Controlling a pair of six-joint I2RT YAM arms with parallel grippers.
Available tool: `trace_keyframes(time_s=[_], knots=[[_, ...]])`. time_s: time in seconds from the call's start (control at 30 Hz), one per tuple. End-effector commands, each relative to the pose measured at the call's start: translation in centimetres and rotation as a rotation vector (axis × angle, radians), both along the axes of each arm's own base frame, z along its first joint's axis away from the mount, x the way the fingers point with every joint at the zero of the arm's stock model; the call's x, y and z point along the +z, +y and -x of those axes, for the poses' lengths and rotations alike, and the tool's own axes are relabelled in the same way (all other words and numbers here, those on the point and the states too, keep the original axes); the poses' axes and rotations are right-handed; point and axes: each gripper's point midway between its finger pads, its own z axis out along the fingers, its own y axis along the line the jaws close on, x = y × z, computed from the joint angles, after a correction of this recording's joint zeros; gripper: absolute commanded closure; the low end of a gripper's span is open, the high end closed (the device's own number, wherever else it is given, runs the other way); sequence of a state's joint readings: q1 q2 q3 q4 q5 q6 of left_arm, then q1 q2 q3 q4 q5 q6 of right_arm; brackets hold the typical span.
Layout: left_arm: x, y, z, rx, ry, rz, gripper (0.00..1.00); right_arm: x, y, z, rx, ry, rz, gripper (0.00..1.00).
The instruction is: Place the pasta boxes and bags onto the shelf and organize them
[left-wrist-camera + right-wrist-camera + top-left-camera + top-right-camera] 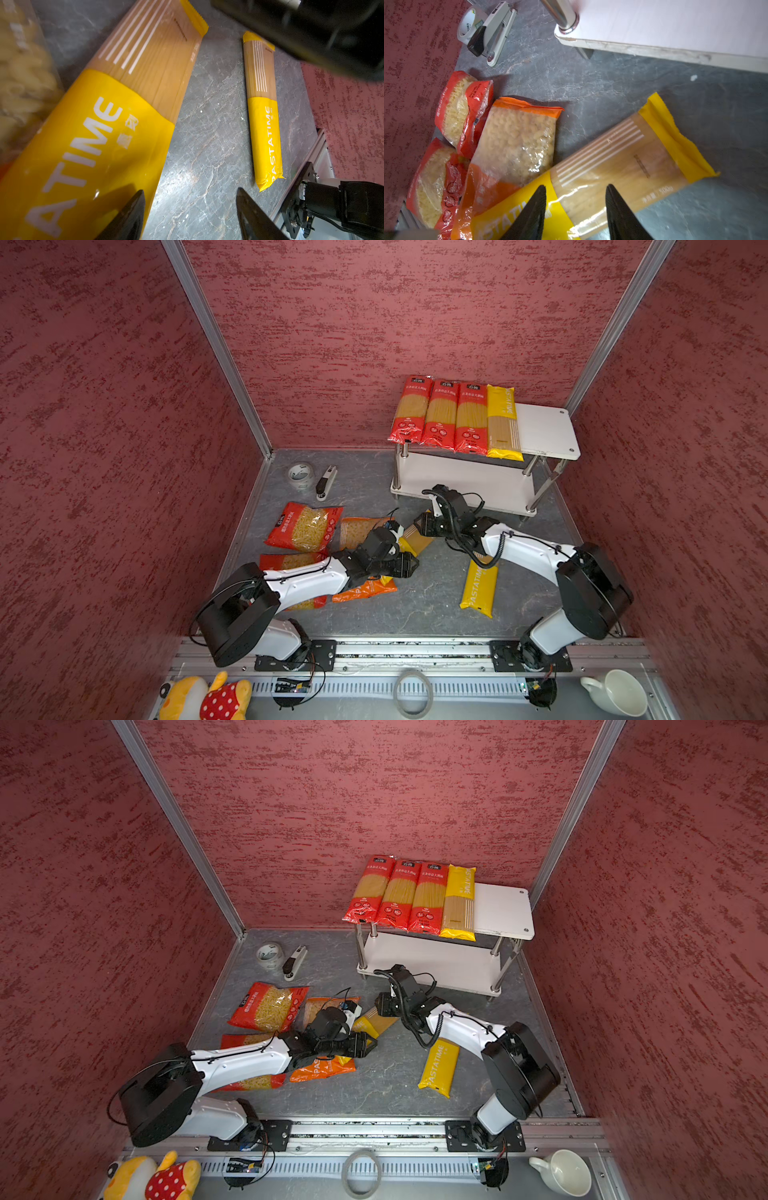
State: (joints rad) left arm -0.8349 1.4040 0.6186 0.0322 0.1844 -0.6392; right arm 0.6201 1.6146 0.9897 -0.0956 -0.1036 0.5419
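four spaghetti packs [469,418] lie side by side on the left part of the shelf [544,431] top tier, three red and one yellow. nearer and to the left, a yellow pastatime pack [623,166] lies with its near end on the orange pack [515,141]. the right gripper [576,185] stands half parted over it and the left gripper [190,190] wide at its near end, both empty.

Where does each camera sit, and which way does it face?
Top views: paired, high at the front, looking down on table, shelf and both arms.
Left wrist: on the left arm, past the open left gripper to a yellow spaghetti pack.
Right wrist: on the right arm, past the open right gripper to that pack.
Shared: both wrist views show that pack.
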Motion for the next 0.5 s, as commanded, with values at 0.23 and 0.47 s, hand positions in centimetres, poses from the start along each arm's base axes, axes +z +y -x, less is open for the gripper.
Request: trace_keyframes(time_s=[0.23, 0.47], knots=[[-0.3, -2.0, 1.3, 0.039, 0.048, 0.115, 0.31, -3.2, 3.9, -5.6, 0.018, -0.010, 0.015, 0.52], [-1.6, -4.2, 2.2, -0.024, 0.079, 0.086, 0.31, -7.2, 2.7, -4.6, 0.047, 0.063, 0.108, 0.52]])
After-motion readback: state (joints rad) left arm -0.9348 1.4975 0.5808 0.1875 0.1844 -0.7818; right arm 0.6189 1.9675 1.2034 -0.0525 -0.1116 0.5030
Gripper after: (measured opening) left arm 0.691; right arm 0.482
